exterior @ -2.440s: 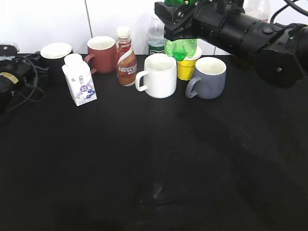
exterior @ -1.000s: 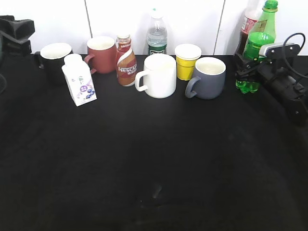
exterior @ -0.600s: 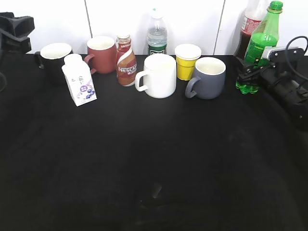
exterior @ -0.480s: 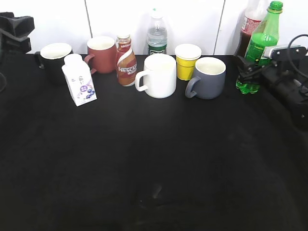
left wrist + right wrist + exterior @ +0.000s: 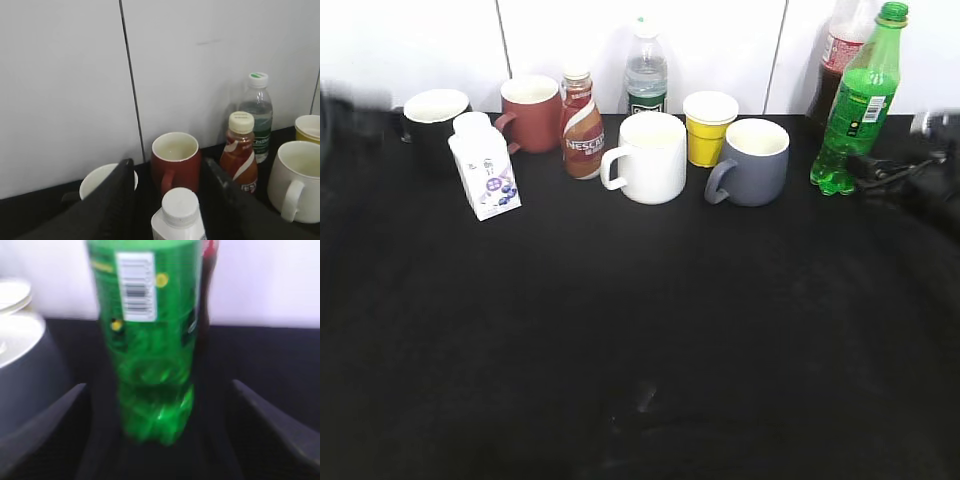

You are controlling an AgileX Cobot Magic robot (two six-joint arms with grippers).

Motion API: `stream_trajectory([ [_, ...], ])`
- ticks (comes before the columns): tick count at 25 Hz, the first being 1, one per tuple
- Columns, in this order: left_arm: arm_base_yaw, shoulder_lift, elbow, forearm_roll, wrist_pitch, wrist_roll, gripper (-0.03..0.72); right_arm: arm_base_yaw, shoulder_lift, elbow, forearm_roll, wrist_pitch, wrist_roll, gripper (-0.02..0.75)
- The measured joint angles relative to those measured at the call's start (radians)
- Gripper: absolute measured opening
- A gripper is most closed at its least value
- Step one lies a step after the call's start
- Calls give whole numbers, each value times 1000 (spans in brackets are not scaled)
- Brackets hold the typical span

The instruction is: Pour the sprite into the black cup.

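The sprite (image 5: 855,100) stands upright at the back right of the black table, free of any grip. In the right wrist view the sprite (image 5: 150,335) is just beyond my open right gripper (image 5: 159,385). In the exterior view the right gripper (image 5: 880,166) is a blur to the right of the bottle's base. The black cup (image 5: 434,116) sits at the back left. In the left wrist view the black cup (image 5: 97,181) is partly hidden by a finger of my open, empty left gripper (image 5: 167,162).
Along the back stand a brownish-red mug (image 5: 531,112), a Nescafe bottle (image 5: 581,120), a water bottle (image 5: 645,75), a white mug (image 5: 651,157), a yellow cup (image 5: 708,128), a grey mug (image 5: 753,162) and a dark drink bottle (image 5: 832,60). A milk carton (image 5: 485,165) stands before the black cup.
My right gripper has let go of the sprite, which now stands alone, and has drawn back to the right. The left arm has moved out toward the left edge and is blurred.
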Motion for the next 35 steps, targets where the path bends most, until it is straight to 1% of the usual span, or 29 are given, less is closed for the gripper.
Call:
stream_trajectory([
  [2, -18, 0, -17, -57, 305, -5, 333, 16, -161, -14, -121, 479, 225, 595],
  [3, -48, 0, -52, -74, 487, -5, 333, 67, -224, -45, -166, 761, 325, 594],
  [4, -76, 0, -93, -79, 645, 1, 335, 149, -273, -92, -175, 1064, 352, 592],
  [5, -95, 0, -140, -102, 824, 36, 344, 253, -306, -144, -149, 1310, 307, 590],
  [6, -98, 0, -181, -158, 987, 91, 354, 343, -328, -209, -52, 1534, 168, 589],
  [7, -100, -6, -239, -237, 1212, 184, 360, 423, -364, -291, 79, 1752, 34, 588],
  [8, -101, -12, -254, -250, 1279, 203, 360, 443, -382, -312, 110, 1808, 5, 588],
  [9, -101, -78, -268, -275, 1425, 225, 360, 477, -467, -338, 152, 1932, -46, 588],
  [10, -101, -152, -268, -280, 1460, 227, 360, 486, -558, -340, 165, 2004, -58, 588],
  [11, -101, -258, -268, -288, 1470, 229, 360, 497, -661, -336, 176, 2051, -61, 588],
  [12, -101, -395, -270, -295, 1473, 230, 360, 504, -791, -316, 188, 2065, -62, 588],
  [14, -101, -691, -271, -299, 1476, 230, 360, 506, -1055, -242, 192, 2056, -62, 588],
  [16, -101, -911, -244, -299, 1434, 230, 360, 508, -1323, -134, 193, 2025, -62, 588],
  [18, -101, -1071, -127, -298, 1434, 230, 360, 508, -1537, 1, 192, 2013, -62, 587],
  [20, -101, -1151, 26, -296, 1428, 230, 360, 508, -1689, 115, 190, 2013, -62, 587],
  [21, -101, -1161, 53, -294, 1408, 230, 360, 508, -1689, 115, 190, 2013, -62, 587],
  [22, -101, -1164, 63, -295, 1359, 230, 360, 508, -1773, 181, 188, 2018, -62, 587],
  [23, -101, -1165, 80, -297, 1334, 230, 360, 509, -1778, 181, 187, 2016, -63, 587],
  [35, -98, -1166, 89, -299, 1325, 231, 360, 509, -1778, 181, 187, 2014, -78, 586],
])
